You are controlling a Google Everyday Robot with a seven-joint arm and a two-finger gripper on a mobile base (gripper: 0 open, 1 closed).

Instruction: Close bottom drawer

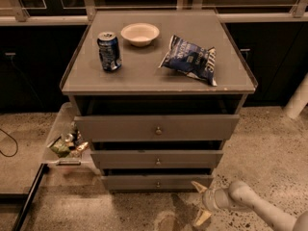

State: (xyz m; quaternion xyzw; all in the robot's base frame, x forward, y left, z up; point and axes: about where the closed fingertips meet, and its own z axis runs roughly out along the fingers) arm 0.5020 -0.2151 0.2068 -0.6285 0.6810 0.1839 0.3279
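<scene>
- jaws are spread wide: one finger (198, 186) angles up toward the cabinet, the other slants down toward the floor, and nothing is between them.
- my gripper (195, 203) sits low at the bottom right, just above the floor (269, 148), in front of the cabinet's right side. the arm (260, 208) runs off toward the lower right corner.
- the upper finger's tip is right by the right end of the bottom drawer (144, 182). i cannot tell whether it touches the front.
- the bottom drawer is the lowest of the three. its flat front faces me with a small round knob (158, 184) at its middle, and there is a dark gap above the front.
- the middle drawer (157, 158) and top drawer (156, 127) sit above it, each with a dark gap over its front and a knob at its centre.
- on the cabinet top (144, 76) a can (109, 51) stands upright at the left, a bowl (140, 33) is behind and to the right of it, and a blue chip bag (190, 60) lies on the right side, well apart from the can.
- a clear tray (57, 129) hangs off the cabinet's left side, holding a few small items i cannot make out.
- a pale post (298, 100) stands at the far right edge.
</scene>
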